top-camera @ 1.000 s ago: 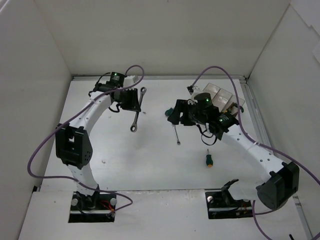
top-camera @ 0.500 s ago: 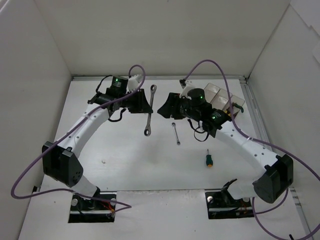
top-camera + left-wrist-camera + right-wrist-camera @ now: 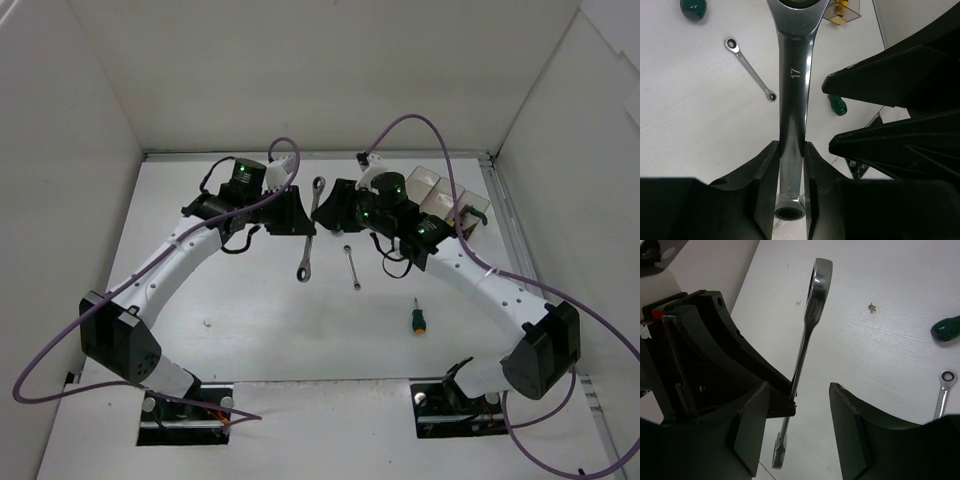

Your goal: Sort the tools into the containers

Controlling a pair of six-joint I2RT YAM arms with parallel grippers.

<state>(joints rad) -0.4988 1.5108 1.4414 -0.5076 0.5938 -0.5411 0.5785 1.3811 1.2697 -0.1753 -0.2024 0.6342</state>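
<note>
Seemingly midair, outstretched left end effector [image 3: 791, 150] tight around large wrench [image 3: 794, 90].

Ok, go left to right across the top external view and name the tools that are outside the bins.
large silver wrench, clamped in the left gripper → small silver wrench, lying on the table → green-handled screwdriver, lying nearer the arm bases

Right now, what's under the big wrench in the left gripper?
Bare white table; the small wrench lies off to one side. The strip directly beneath the big wrench and left gripper is bare.
</note>
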